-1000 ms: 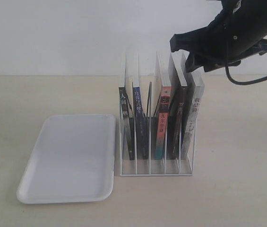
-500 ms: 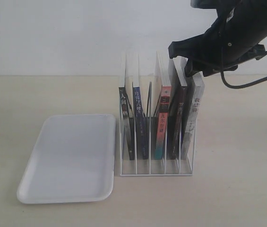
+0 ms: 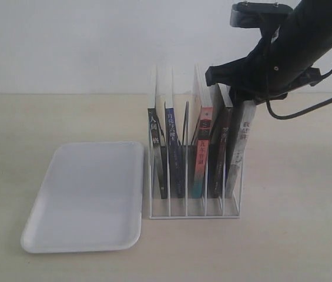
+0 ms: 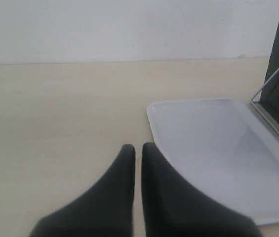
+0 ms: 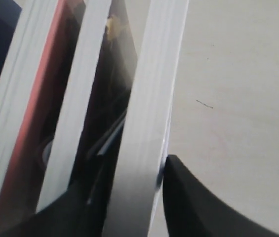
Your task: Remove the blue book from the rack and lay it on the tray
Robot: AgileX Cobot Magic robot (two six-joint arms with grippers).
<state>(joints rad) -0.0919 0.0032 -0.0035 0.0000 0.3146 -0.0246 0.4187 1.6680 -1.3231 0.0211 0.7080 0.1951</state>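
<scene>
Blue book is shelved in the rack, with the tray at its 9 o'clock. Right gripper is set astride the grey-spined book; whether it is pinched cannot be told. Left gripper jaws are pressed together.

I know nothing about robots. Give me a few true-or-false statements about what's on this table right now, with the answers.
1. The blue book stands in the rack. True.
2. The tray lies right of the rack in the exterior view. False: it lies to the left.
3. The right gripper is at the blue book. False: it is over the rack's right end.
4. The left gripper holds nothing. True.
</scene>
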